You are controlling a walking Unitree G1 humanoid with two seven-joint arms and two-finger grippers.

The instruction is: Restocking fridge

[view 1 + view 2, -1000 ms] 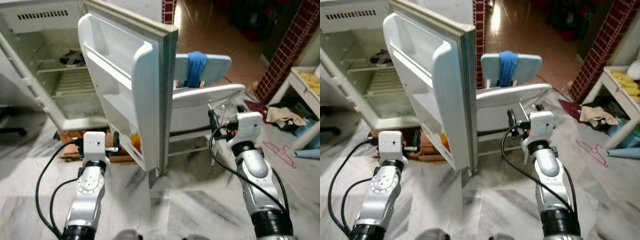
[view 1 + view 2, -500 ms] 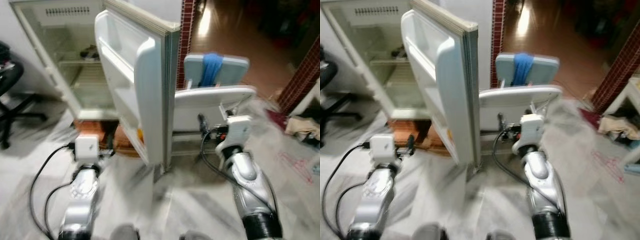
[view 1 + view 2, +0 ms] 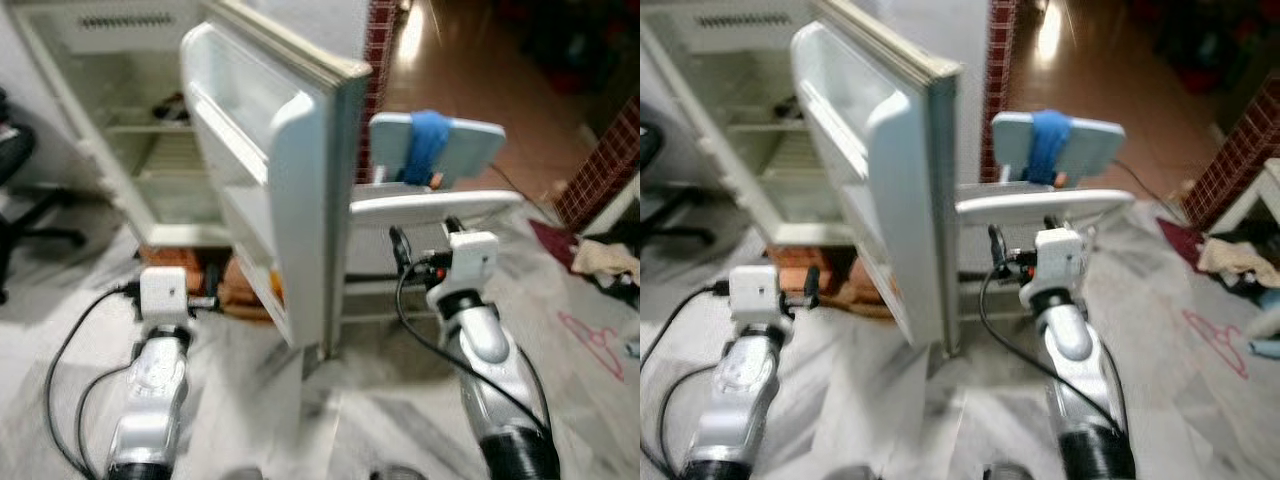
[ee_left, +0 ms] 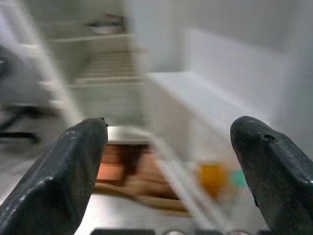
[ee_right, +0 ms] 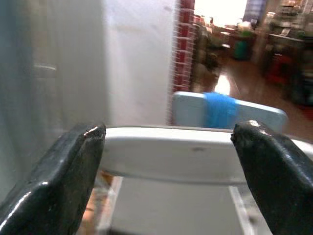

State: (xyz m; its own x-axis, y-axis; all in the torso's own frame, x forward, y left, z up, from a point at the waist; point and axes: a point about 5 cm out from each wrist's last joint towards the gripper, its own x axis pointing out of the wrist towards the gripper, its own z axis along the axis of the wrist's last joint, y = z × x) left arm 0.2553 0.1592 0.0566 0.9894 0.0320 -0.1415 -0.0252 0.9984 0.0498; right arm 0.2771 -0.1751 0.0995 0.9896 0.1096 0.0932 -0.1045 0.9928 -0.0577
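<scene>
The whole view had swung slightly as the robot shuffled before the open fridge door (image 3: 300, 190), both the left gripper (image 4: 166, 161) and right gripper (image 5: 168, 171) spread apart and empty, so restocking looked not yet begun.

Soft daylight is filling the room, and both head views are coming out slightly smeared, with edges of the fridge door (image 3: 290, 180) and marble floor (image 3: 400, 410) losing sharpness. A bright glare is bouncing off the polished brown floor (image 3: 1055, 30) at the far doorway. The left wrist view is blurring heavily, the fridge shelves (image 4: 107, 63) washing out pale. The right wrist view is blooming white around a window (image 5: 220, 10), while the black fingers (image 5: 54, 181) are catching small highlights.
</scene>
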